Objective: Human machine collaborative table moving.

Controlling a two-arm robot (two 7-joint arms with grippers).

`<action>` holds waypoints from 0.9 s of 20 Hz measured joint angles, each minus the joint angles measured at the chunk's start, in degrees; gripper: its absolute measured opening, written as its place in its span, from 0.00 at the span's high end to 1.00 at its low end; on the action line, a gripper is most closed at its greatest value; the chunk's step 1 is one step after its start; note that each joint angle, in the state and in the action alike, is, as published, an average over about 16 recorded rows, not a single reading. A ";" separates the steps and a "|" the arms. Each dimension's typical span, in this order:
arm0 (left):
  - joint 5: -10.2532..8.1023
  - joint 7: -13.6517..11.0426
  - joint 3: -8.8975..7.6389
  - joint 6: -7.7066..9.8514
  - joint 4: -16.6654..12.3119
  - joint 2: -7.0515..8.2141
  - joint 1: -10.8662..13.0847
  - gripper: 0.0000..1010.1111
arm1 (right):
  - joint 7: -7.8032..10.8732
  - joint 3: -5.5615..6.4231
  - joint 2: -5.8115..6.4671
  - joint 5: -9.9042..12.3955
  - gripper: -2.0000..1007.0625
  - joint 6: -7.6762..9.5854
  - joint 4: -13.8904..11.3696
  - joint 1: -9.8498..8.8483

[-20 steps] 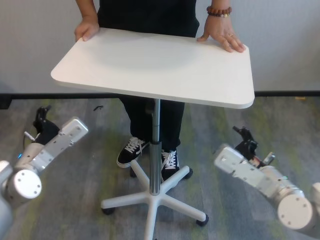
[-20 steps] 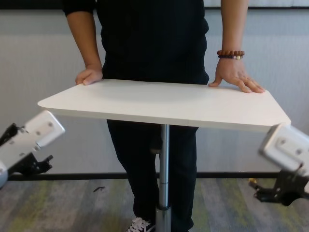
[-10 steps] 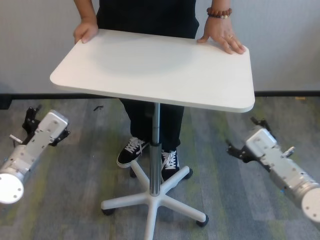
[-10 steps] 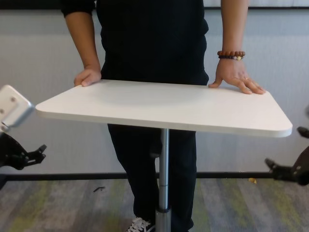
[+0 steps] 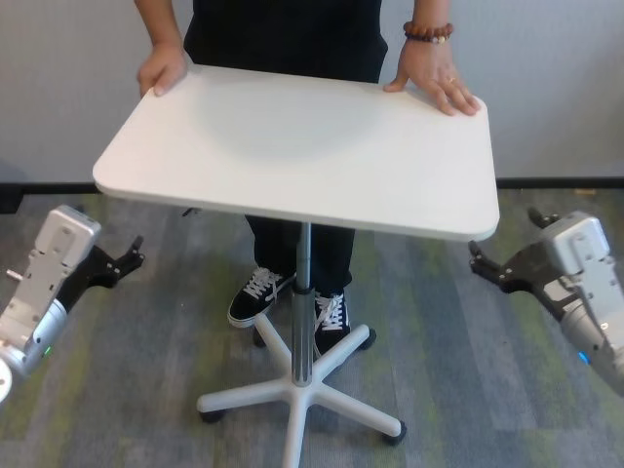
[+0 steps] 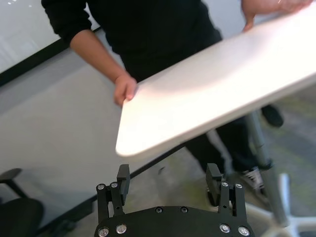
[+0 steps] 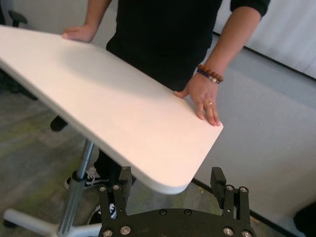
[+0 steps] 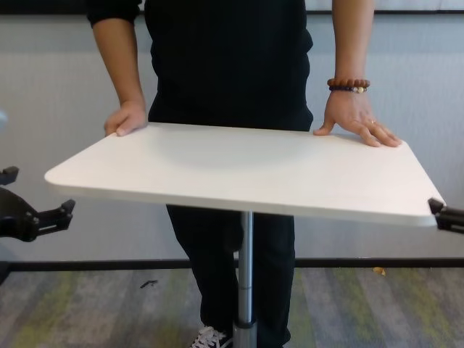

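Both arms have swung outward: left gripper (image 5: 132, 258) at the table's (image 5: 302, 146) eight o'clock, right gripper (image 5: 487, 265) at four, jaws wide (holding nothing); the human (image 5: 292, 29) grips twelve.

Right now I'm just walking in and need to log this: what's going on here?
A person stands at the far side of a white pedestal table, both hands resting on its far edge. The robot's two arms are raised at the near corners: the left pincer and the right pincer are both open, just below and beside the tabletop. Neither grips it yet.
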 joint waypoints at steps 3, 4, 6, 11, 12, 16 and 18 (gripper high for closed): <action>-3.39 -0.85 -0.12 0.27 -3.50 1.49 1.73 0.01 | -0.23 0.25 0.75 2.96 0.01 -0.77 -0.42 -0.13; -4.33 -1.08 -0.15 0.35 -4.46 1.90 2.20 0.01 | -0.29 0.31 0.93 3.70 0.01 -0.96 -0.52 -0.16; -5.99 -1.48 -0.21 0.48 -6.17 2.62 3.04 0.01 | -0.38 0.42 1.25 5.00 0.01 -1.30 -0.70 -0.22; -8.41 -2.07 -0.30 0.66 -8.64 3.71 4.28 0.01 | -0.49 0.55 1.66 6.64 0.01 -1.72 -0.96 -0.29; -8.63 -2.13 -0.31 0.68 -8.86 3.82 4.39 0.01 | -0.50 0.56 1.69 6.74 0.01 -1.75 -0.98 -0.29; -8.97 -2.24 -0.33 0.71 -9.22 4.01 4.59 0.01 | -0.51 0.58 1.74 6.82 0.01 -1.81 -1.01 -0.30; -8.99 -2.25 -0.33 0.72 -9.24 4.02 4.60 0.01 | -0.51 0.59 1.75 6.79 0.01 -1.81 -1.02 -0.30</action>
